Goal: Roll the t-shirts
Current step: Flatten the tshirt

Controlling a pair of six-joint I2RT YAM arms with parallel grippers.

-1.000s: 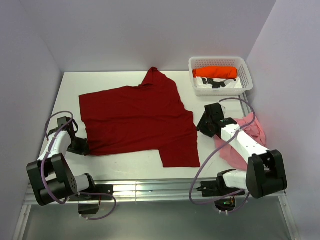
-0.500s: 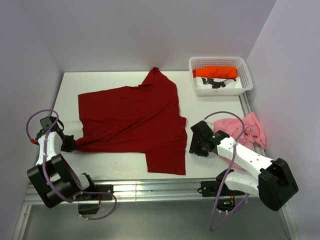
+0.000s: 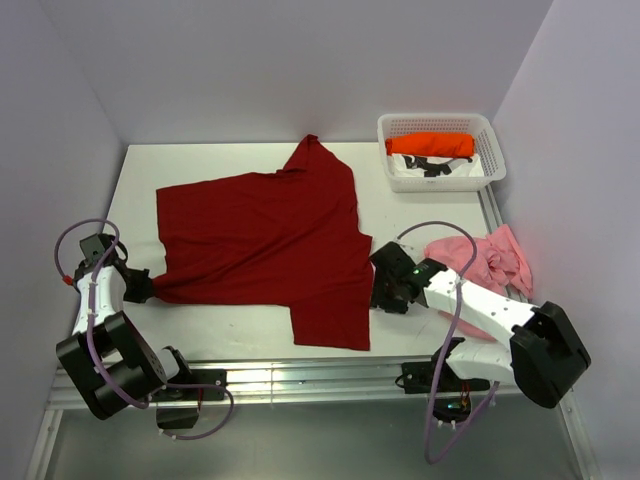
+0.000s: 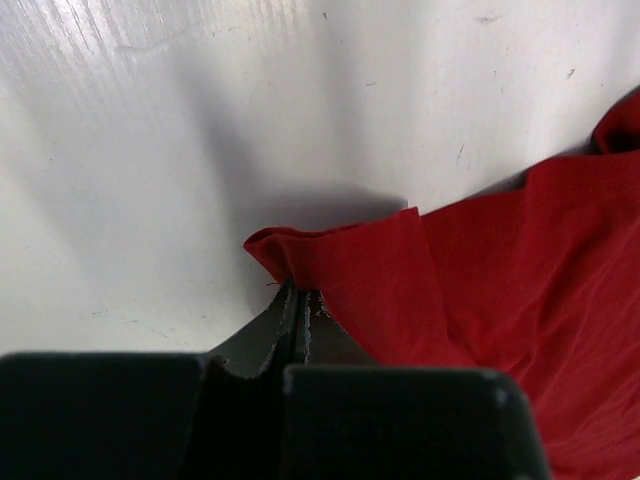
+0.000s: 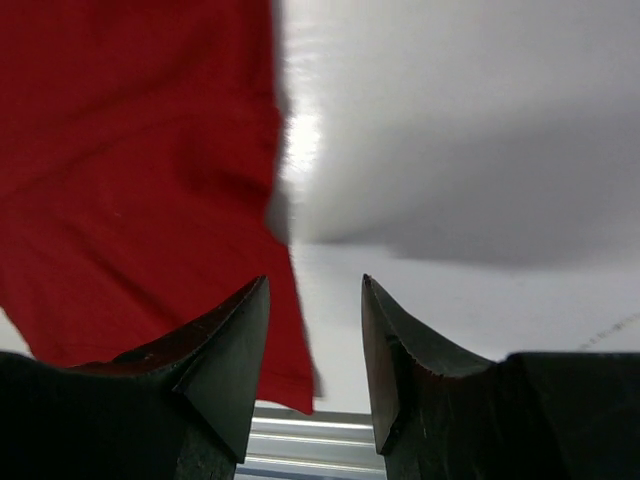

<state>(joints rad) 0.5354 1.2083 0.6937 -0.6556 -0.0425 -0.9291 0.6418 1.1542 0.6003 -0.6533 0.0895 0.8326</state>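
— Pinching anything, that left claw [image 4: 298, 303]?

— Yes. Its jaws are closed tight on a corner of the dark red t-shirt [image 3: 260, 240], the corner at about 8 o'clock of the garment. The cloth bunches into a small fold right at the fingertips.

— Where does the shirt lie?

— Spread mostly flat across the middle of the white counter [image 3: 200, 160]. One sleeve points to 12 o'clock, and a flap of cloth reaches down toward 5 o'clock near the front edge.

— And the right claw [image 5: 315, 285]?

— Parted, gripping nothing. It sits low at the shirt's 4 o'clock edge. From the wrist view one finger is over red cloth and the other over bare counter, with the fabric's edge running between them. Whether it touches the cloth I cannot tell.

— The other shirts?

— The pale pink t-shirt [image 3: 495, 255] is crumpled at 3 o'clock of the counter, partly under the right arm. The orange t-shirt [image 3: 432, 145] lies rolled in the white lattice basket [image 3: 400, 125] at 1 o'clock, on top of something black and white I cannot make out.
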